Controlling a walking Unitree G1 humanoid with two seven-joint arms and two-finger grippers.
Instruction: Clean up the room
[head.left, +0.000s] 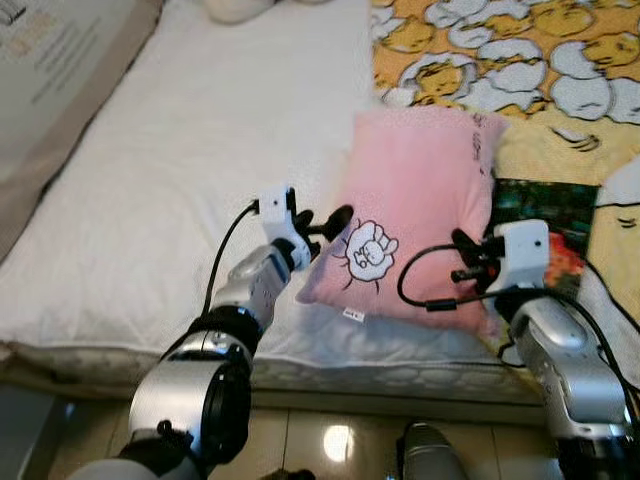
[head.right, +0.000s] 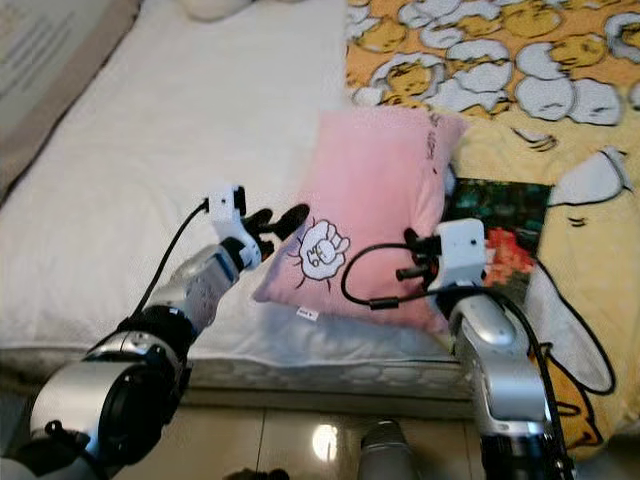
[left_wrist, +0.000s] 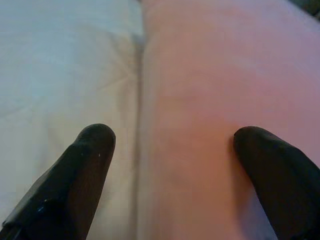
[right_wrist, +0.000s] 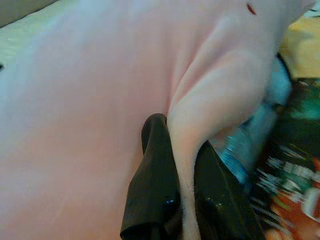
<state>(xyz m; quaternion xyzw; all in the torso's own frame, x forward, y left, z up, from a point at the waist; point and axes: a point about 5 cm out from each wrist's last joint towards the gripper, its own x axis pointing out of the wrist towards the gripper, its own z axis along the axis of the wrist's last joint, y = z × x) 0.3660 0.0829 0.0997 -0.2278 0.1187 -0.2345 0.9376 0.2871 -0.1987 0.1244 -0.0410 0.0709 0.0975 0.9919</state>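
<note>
Right wrist view told the story first: the right gripper (right_wrist: 182, 200) had its two black fingers squeezed onto a fold along the edge of the pink pillow (head.left: 415, 215), the plush seam bunched up between them, a proper pinch. From the head camera, that pillow lay on the bed, straddling the white mattress (head.left: 190, 190) and the yellow duck-print blanket (head.left: 520, 60), its near corner hanging toward the bed's edge with the little cartoon sheep patch (head.left: 368, 252) facing up. The left gripper (head.left: 322, 225) sat at the pillow's opposite side, fingers spread wide; in its own wrist view one finger (left_wrist: 75, 175) rested over the white sheet and the other over the pink fabric, so the pillow's edge ran right between them. My read: this was a two-handed pickup being set up, one side already secured, the other lined up to close, because a soft, floppy cushion would sag and swing if lifted from one corner alone. A dark, colourful printed packet (head.left: 540, 225) lay just beside the pillow, partly tucked under its right edge, close to the right gripper, and it could be dragged along on the lift. Below, glossy floor tiles (head.left: 320, 435) caught a lamp's glare.
</note>
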